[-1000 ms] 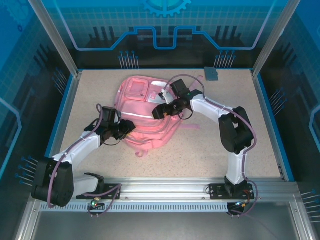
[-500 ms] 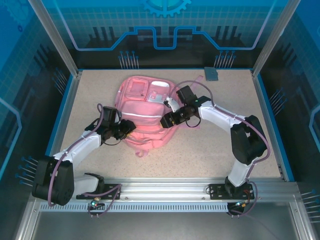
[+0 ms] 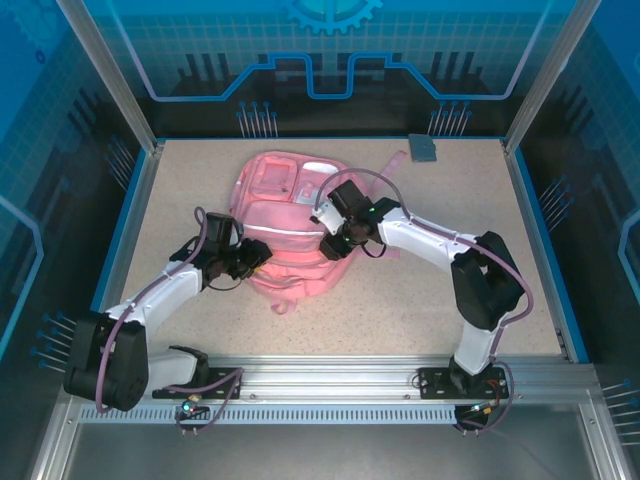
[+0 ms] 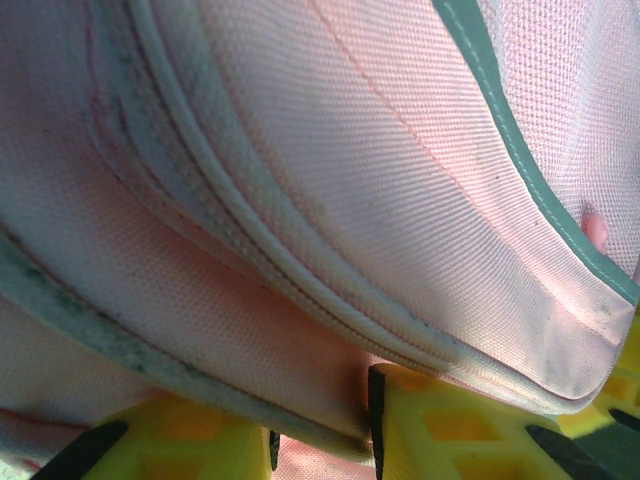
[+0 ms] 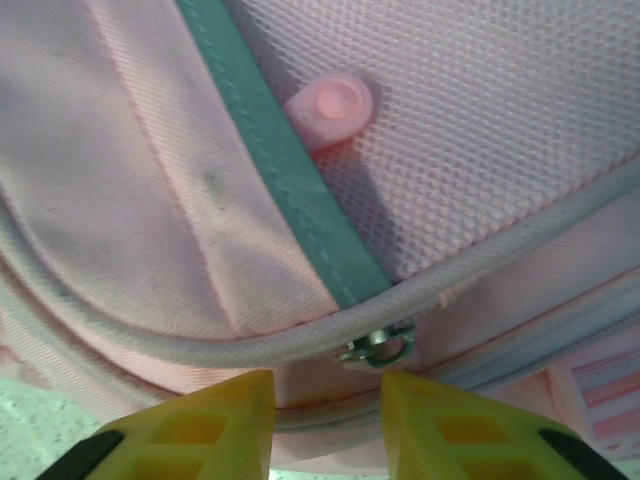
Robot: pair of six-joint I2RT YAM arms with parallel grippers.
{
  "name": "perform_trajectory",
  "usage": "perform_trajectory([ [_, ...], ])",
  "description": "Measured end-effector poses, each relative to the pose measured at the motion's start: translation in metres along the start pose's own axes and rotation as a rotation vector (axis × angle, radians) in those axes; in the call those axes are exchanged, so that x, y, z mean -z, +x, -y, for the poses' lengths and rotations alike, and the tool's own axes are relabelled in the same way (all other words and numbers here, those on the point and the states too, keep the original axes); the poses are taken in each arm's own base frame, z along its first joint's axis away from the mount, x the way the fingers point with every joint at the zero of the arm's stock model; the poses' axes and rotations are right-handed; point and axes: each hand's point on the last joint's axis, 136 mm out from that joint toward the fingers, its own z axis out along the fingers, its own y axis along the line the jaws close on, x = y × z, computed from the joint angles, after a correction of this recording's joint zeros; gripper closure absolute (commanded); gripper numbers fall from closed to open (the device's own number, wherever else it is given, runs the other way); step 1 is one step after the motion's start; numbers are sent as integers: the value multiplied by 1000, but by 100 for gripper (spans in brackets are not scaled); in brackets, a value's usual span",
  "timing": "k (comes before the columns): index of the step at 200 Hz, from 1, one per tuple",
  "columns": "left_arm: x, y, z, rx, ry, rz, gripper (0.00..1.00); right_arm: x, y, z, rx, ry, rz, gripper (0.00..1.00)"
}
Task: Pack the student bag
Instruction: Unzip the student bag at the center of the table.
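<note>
**Both grippers at the backpack**

We are seeing the pink backpack point(image 3: 285, 215) lying flat on the worktop point(image 3: 420, 300), toward the far edge and a little left of centre. The left gripper point(image 4: 322, 425) is biting the bag's near left edge, its yellow fingers pinching a fold of piped fabric. The right gripper point(image 5: 328, 400) is pressing against the bag's right side, its fingers standing a narrow gap apart just below a metal zip pull point(image 5: 378, 347). Whether they are gripping anything we cannot tell.
</note>
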Motion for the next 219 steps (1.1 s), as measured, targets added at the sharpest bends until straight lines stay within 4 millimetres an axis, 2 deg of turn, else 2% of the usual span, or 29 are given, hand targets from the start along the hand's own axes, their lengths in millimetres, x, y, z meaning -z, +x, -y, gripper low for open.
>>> perform_trajectory([
  [30,1,-1,2,-2,2,2,69,-8,-3,12,35,67,-7,73],
  [76,1,-1,2,-2,2,4,69,-8,-9,23,60,125,2,63],
  [117,1,-3,3,-4,4,9,70,-11,-11,18,77,95,4,85],
  [140,1,-3,3,-4,6,10,70,-11,-11,14,72,69,5,94],
  [176,-3,0,2,-1,-2,0,73,-8,-1,6,68,38,-1,100],
  [219,-11,0,5,27,-14,20,75,3,4,-26,97,-1,11,100],
])
